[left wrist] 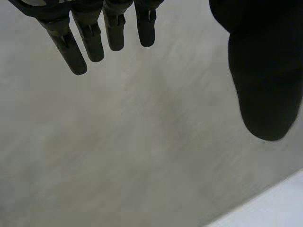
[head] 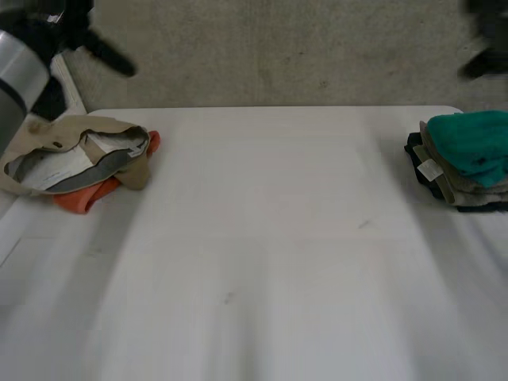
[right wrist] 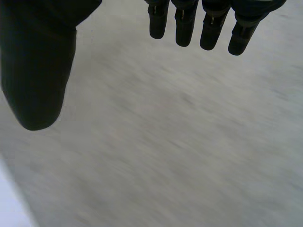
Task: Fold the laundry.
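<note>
Two piles: loose heap of unfolded clothes (tan garment over grey, white & orange pieces) (head: 79, 163) at far-left of white table (head: 270, 254); neat stack of folded clothes w/ teal piece on top (head: 468, 159) at far-right edge.
Work area: open white surface btwn heap & stack.
Left hand (head: 55, 28): hovers past far-left corner, over speckled grey floor (head: 278, 55); fingers (left wrist: 92, 40) straight, thumb well apart, nothing held.
Right hand (head: 486, 36): mirror spot past far-right corner, above floor behind stack; fingers (right wrist: 210, 28) straight, thumb spread, nothing held.
Key relation: heap lies on near side of left hand & a bit to its left, close by; well apart from right hand, across whole table width. Left arm clearly nearer.
Heap axis: long way runs roughly left-right; tan piece on top, orange at bottom on near side.
Step (judged): fetching next item; no garment laid out on work area yet.
Next move (judged): left hand comes toward near side & down onto heap top, takes tan piece alone, brings it right to mid table.
Risk (judged): layers look tangled, so grey or orange piece may drag along.
</note>
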Controlling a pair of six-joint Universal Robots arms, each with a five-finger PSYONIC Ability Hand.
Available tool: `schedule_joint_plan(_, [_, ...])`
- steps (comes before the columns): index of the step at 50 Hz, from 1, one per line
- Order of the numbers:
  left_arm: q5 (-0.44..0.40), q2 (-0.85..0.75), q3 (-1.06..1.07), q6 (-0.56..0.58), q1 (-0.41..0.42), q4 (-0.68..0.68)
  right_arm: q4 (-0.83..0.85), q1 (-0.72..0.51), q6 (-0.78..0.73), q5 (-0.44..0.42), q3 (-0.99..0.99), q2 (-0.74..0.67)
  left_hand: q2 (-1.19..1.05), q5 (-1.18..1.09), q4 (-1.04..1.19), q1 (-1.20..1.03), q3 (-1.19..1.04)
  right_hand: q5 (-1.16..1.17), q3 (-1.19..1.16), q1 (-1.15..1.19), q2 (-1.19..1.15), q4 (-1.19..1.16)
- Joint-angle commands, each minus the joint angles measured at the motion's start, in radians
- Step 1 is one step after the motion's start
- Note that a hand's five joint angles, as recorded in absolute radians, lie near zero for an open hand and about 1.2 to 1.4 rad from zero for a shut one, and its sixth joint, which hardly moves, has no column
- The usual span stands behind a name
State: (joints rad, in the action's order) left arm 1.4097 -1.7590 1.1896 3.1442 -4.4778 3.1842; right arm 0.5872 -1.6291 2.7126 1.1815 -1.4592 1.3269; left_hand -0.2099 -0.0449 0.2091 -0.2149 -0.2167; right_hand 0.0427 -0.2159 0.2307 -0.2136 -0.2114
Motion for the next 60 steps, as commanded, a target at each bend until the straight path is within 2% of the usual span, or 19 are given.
schedule_joint_plan(1, [0.014, -0.287, -0.047, 0.330, -0.138, 0.040, -0.020, -0.173, -0.004, -0.020, -0.211, -0.024, 0.026, 0.035, -0.025, 0.031, 0.033, -0.043, 0.041, -0.056, 0.039, 0.037])
schedule_joint_plan(6, [0.051, -0.567, -0.178, 0.459, -0.198, 0.176, -0.093, -0.190, -0.005, 0.042, -0.274, -0.100, 0.017, 0.027, -0.016, 0.022, 0.024, -0.043, 0.041, -0.056, 0.039, 0.037])
schedule_joint_plan(11, [0.052, -0.753, -0.301, 0.474, -0.236, 0.255, -0.133, -0.212, -0.007, 0.072, -0.285, -0.147, -0.021, -0.011, 0.022, -0.016, -0.014, -0.043, 0.041, -0.056, 0.039, 0.037])
schedule_joint_plan(17, [0.048, -0.919, -0.433, 0.500, -0.251, 0.284, -0.135, -0.207, -0.007, 0.075, -0.285, -0.161, -0.250, -0.240, 0.251, -0.245, -0.243, -0.043, 0.041, -0.056, 0.039, 0.037])
schedule_joint_plan(20, [0.048, -0.961, -0.469, 0.527, -0.258, 0.287, -0.135, -0.209, -0.011, 0.076, -0.286, -0.179, -0.742, -0.732, 0.743, -0.737, -0.735, -0.043, 0.041, -0.056, 0.039, 0.037])
schedule_joint_plan(21, [0.049, -0.964, -0.469, 0.539, -0.256, 0.292, -0.135, -0.209, -0.011, 0.076, -0.286, -0.184, -1.083, -1.074, 1.084, -1.078, -1.077, -0.043, 0.041, -0.056, 0.039, 0.037])
schedule_joint_plan(22, [0.052, -0.962, -0.467, 0.542, -0.255, 0.298, -0.135, -0.207, -0.013, 0.076, -0.286, -0.187, -1.185, -1.176, 1.186, -1.180, -1.179, -0.043, 0.041, -0.056, 0.039, 0.037])
schedule_joint_plan(27, [0.066, -0.869, -0.386, 0.534, -0.213, 0.330, -0.133, -0.209, -0.017, 0.075, -0.285, -0.190, -1.186, -1.177, 1.187, -1.181, -1.180, -0.043, 0.041, -0.056, 0.039, 0.037])
schedule_joint_plan(30, [0.083, -0.650, -0.238, 0.461, -0.146, 0.353, -0.133, -0.207, -0.016, 0.076, -0.285, -0.186, -1.186, -1.177, 1.187, -1.181, -1.180, -0.043, 0.041, -0.056, 0.039, 0.037])
schedule_joint_plan(37, [0.094, -0.338, -0.019, 0.237, 0.012, 0.382, -0.129, -0.207, -0.013, 0.079, -0.282, -0.181, -1.186, -1.177, 1.187, -1.181, -1.180, -0.043, 0.041, -0.056, 0.039, 0.037])
schedule_joint_plan(40, [0.086, -0.171, 0.095, 0.117, 0.157, 0.382, -0.125, -0.207, -0.011, 0.081, -0.277, -0.181, -1.186, -1.177, 1.187, -1.181, -1.180, -0.043, 0.041, -0.056, 0.039, 0.037])
schedule_joint_plan(43, [0.086, -0.155, 0.134, 0.085, 0.231, 0.381, -0.124, -0.201, -0.010, 0.086, -0.271, -0.181, -1.186, -1.177, 1.187, -1.181, -1.180, -0.043, 0.041, -0.056, 0.039, 0.037])
schedule_joint_plan(46, [0.089, -0.186, 0.162, 0.071, 0.376, 0.378, -0.124, -0.181, -0.010, 0.101, -0.264, -0.179, -1.186, -1.177, 1.187, -1.181, -1.180, -0.043, 0.041, -0.056, 0.039, 0.037])
schedule_joint_plan(50, [0.101, -0.315, 0.151, 0.077, 0.508, 0.367, -0.125, -0.167, -0.008, 0.113, -0.257, -0.179, -1.186, -1.177, 1.187, -1.181, -1.180, -0.043, 0.041, -0.056, 0.039, 0.037])
schedule_joint_plan(51, [0.116, -0.353, 0.144, 0.085, 0.515, 0.362, -0.125, -0.167, -0.008, 0.113, -0.257, -0.179, -1.102, -1.093, 1.103, -1.097, -1.096, -0.043, 0.041, -0.056, 0.039, 0.037])
schedule_joint_plan(54, [0.164, -0.367, 0.122, 0.108, 0.505, 0.355, -0.129, -0.167, -0.013, 0.115, -0.257, -0.179, -0.165, -0.156, 0.166, -0.160, -0.158, -0.043, 0.041, -0.056, 0.039, 0.037])
schedule_joint_plan(55, [0.202, -0.370, 0.107, 0.137, 0.474, 0.349, -0.129, -0.167, -0.013, 0.115, -0.257, -0.179, 0.035, 0.045, -0.035, 0.040, 0.042, -0.043, 0.041, -0.056, 0.039, 0.037])
schedule_joint_plan(58, [0.245, -0.367, 0.099, 0.204, 0.379, 0.345, -0.130, -0.169, -0.013, 0.115, -0.257, -0.179, 0.035, 0.045, -0.035, 0.040, 0.042, -0.043, 0.041, -0.056, 0.039, 0.037])
schedule_joint_plan(60, [0.255, -0.364, 0.091, 0.282, 0.263, 0.344, -0.130, -0.170, -0.011, 0.113, -0.257, -0.178, 0.035, 0.045, -0.035, 0.040, 0.042, -0.043, 0.041, -0.056, 0.039, 0.037])
